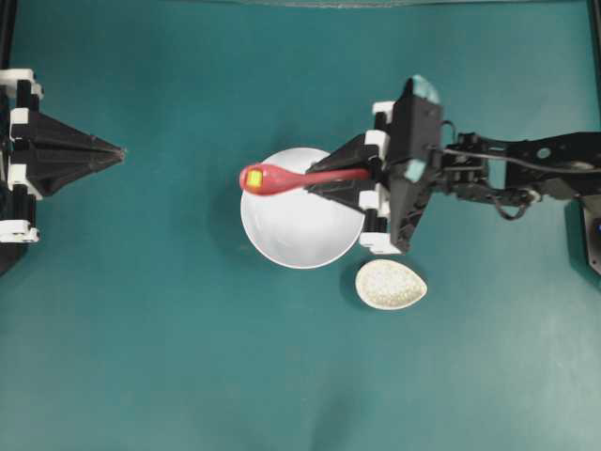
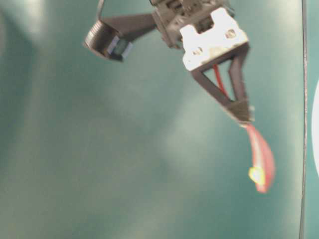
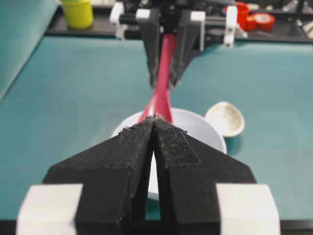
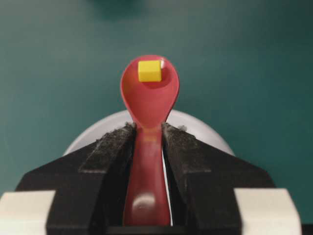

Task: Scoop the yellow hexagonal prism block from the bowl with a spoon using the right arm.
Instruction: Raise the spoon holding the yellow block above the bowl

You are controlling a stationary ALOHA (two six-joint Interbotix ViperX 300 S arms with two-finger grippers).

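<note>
My right gripper [image 1: 315, 181] is shut on the handle of the red-pink spoon [image 1: 282, 178], which it holds above the left rim of the white bowl [image 1: 300, 230]. The yellow hexagonal prism block [image 1: 254, 178] lies in the spoon's scoop. In the right wrist view the block [image 4: 149, 71] rests at the far end of the scoop [image 4: 149, 93], with the gripper [image 4: 148, 128] clamped round the handle and the bowl [image 4: 205, 132] below. The table-level view shows the spoon [image 2: 261, 159] hanging from the gripper [image 2: 239, 110]. My left gripper [image 1: 120, 150] stays shut and empty at the far left.
A small speckled beige oval dish [image 1: 391, 284] sits just right of the bowl's lower edge. In the left wrist view a yellow cup [image 3: 78, 12] and red items [image 3: 252, 17] stand beyond the far edge of the teal table.
</note>
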